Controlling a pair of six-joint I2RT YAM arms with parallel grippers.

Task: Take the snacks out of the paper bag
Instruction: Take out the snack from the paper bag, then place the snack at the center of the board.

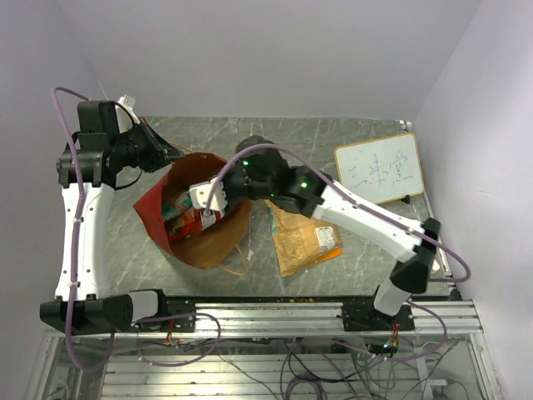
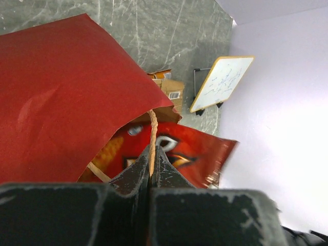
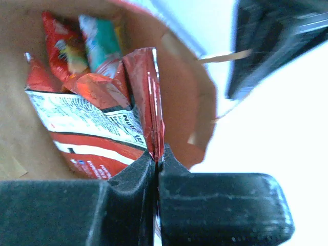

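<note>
The big red paper bag (image 1: 152,210), kraft-brown inside, sits left of centre on the grey marbled table (image 1: 350,137). The left gripper (image 2: 151,156) is clenched on its thin tan twine handle (image 2: 152,128) at the far-left rim. The right gripper (image 3: 155,154), inside the bag's mouth, pinches the sealed edge of a crinkly red snack packet (image 3: 92,138). A flat orange-brown packet (image 1: 304,240) lies just right of the bag.

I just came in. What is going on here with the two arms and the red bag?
The robot is emptying snacks from the paper bag. The left claw is shut on the bag's twine handle. The right claw reaches inside and is shut on the edge of a red snack packet. A teal packet and others are in the bag; one orange-brown packet lies on the table beside it.
</note>
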